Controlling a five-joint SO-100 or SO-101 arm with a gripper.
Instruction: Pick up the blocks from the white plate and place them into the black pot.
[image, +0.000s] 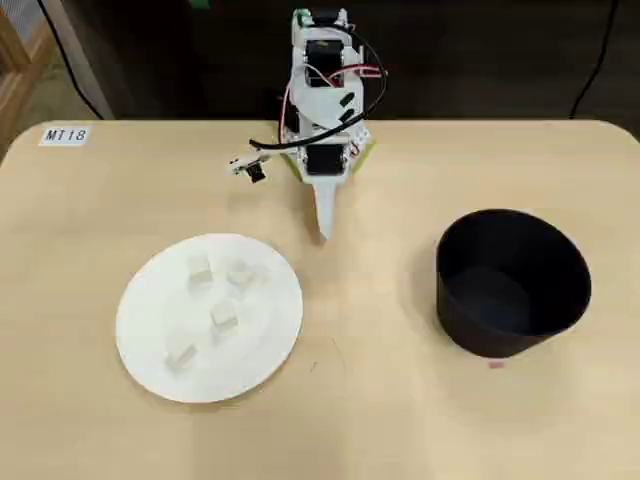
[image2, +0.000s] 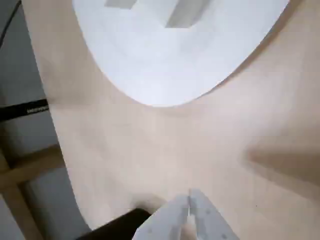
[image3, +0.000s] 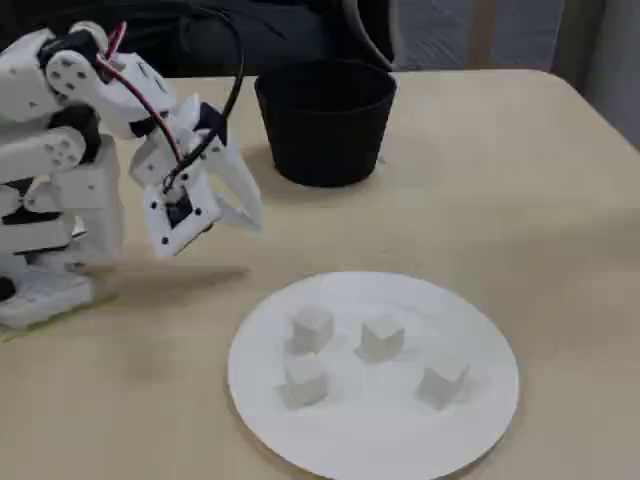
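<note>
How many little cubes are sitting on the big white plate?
4. In the fixed view, all the blocks sit on the white plate: one at back left, one at back middle, one at front left, one at right. None looks hidden.

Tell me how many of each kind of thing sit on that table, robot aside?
Cubes: 4, all on the plate
Plate: 1
Pot: 1
Label: 1
Total: 7

The white 3D-printed arm (image3: 70, 150) sits folded at its base, its two-finger gripper (image: 322, 232) pointing toward six o'clock overhead, fingers pressed together, empty.
</note>
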